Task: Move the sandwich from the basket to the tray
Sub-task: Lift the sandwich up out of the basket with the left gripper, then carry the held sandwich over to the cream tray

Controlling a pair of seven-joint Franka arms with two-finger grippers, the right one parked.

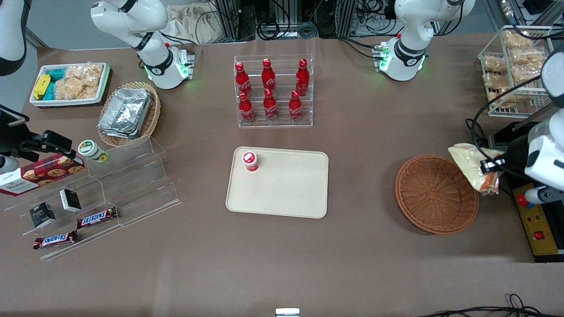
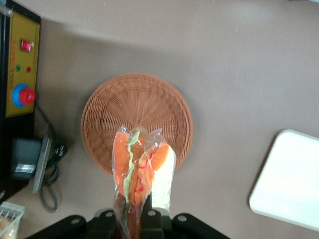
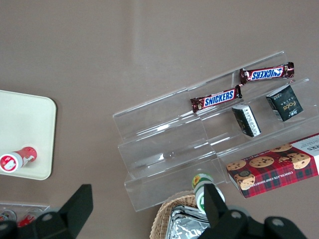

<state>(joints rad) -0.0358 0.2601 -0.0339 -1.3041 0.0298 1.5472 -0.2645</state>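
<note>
My tool [image 2: 133, 219] is clamped on the clear-wrapped triangular sandwich with orange filling [image 2: 141, 172], held aloft over the rim of the round reddish-brown woven wicker basket [image 1: 436, 193], at its three o'clock edge in the front view; the flat cream plastic tray [image 1: 282, 189] lies well apart at nine o'clock; I should carry level across the brown surface [image 1: 361, 246], lowering onto bare tray away from the red-capped bottle [image 1: 250, 161].

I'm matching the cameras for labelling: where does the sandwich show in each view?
Front view: the sandwich hangs in the end effector, above the table just off the basket's rim, toward the working arm's end.
Left wrist view: the sandwich overlaps the basket.
Right wrist view: not in it.
Shared landmark: the tray.
</note>
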